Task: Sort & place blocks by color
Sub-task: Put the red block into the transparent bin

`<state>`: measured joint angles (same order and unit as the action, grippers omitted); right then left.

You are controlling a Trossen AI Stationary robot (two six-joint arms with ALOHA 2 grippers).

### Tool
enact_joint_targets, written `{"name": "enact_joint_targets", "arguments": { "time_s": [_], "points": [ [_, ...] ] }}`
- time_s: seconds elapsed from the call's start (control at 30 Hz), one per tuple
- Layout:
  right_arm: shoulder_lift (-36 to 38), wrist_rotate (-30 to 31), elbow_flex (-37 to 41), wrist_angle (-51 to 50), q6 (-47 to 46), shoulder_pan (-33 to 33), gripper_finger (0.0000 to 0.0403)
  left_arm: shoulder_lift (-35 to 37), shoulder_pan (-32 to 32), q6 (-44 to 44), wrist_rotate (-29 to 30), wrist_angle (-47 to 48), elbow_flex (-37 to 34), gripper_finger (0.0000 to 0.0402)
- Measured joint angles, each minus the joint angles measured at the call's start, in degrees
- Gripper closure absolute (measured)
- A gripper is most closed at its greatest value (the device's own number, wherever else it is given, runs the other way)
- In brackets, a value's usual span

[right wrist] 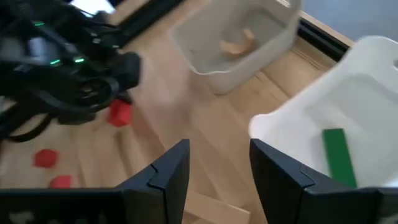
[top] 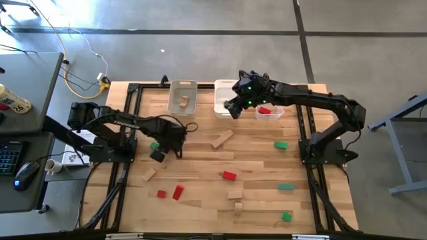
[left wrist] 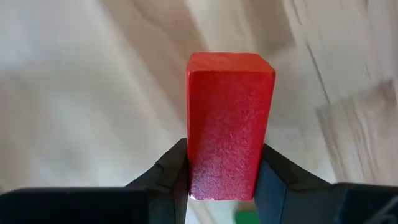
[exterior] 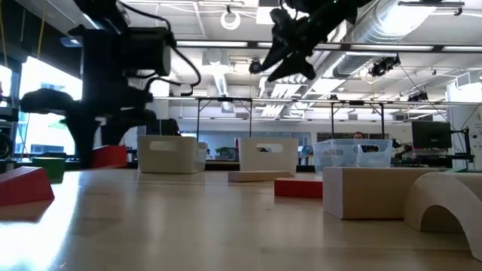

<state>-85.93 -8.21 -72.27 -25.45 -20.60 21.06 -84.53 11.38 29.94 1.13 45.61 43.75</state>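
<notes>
Left gripper [left wrist: 222,180] is clamping a red block [left wrist: 229,124] between its two fingers, holding it above the wooden table [top: 200,173] on the left side, close to a green block [top: 154,145]. Right gripper [right wrist: 219,171] is hanging with its fingers spread and nothing between them, hovering over the near edge of the middle white bin [right wrist: 367,93], where a green bar [right wrist: 336,155] is lying. Beside it, the left-hand bin [top: 183,97] is holding a tan piece [top: 184,102], and the clear bin [top: 269,113] is holding a red piece [top: 265,111]. More red, green and tan blocks are lying scattered across the table, some close together.
</notes>
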Motion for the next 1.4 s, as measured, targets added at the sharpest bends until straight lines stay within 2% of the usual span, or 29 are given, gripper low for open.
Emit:
{"name": "enact_joint_targets", "arguments": {
  "time_s": [0.3, 0.43, 0.67, 0.87, 1.03, 1.4],
  "points": [
    [3.92, -1.92, 0.01, 0.06, -1.84, -2.98, 0.0249, 0.0, 5.68, -1.48, 0.03, -4.81, 10.73, 0.03],
    [3.89, -1.9, 0.01, 0.03, 0.37, -4.45, 0.0248, 0.04, 8.76, -5.12, -3.08, -7.37, 15.07, 0.03],
    [3.87, -1.88, 0.01, 2.94, 3.14, -7.03, 0.0211, 0.09, 11.9, -12.47, -6.54, -9.89, 20.46, 0.03],
    [3.87, -1.35, 0.02, 9.93, 11.58, -8.51, 0.0164, 0.09, 11.79, -18.26, -9.78, -15.82, 22.48, 0.03],
    [3.87, -1.36, 0.0, 12.81, 19.15, -9.22, 0.0153, 0.09, 10.73, -22.11, -9.72, -20.89, 23.49, 0.03],
    [3.85, -3.35, 0.02, 12.87, 19.14, -9.2, 0.0153, 0.09, 7.43, -26.11, -8.94, -29.48, 23.96, 0.03]
  ]
}}
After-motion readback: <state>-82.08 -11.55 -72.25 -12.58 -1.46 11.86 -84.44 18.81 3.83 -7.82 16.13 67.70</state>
